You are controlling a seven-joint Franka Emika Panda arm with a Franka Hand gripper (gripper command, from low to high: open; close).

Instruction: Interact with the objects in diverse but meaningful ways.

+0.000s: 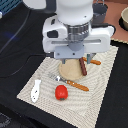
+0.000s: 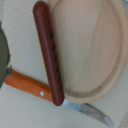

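1. Dark table under a woven beige mat, seen in the exterior view.
2. On the mat: tan round plate, partly hidden by the white arm hanging above it.
3. Dark brown sausage lying across the plate's rim on the exterior view's right, one end off the plate.
4. Same sausage in the wrist view, resting along the plate edge and crossing over an orange-handled knife.
5. Red tomato on the mat in front of the plate, apart from it.
6. White fish-shaped object with dark dots lying flat near the mat's edge on the exterior view's left, well apart from the tomato.
7. Orange-handled fork between plate and tomato.
8. Tool low over the sausage; fingers spread apart.
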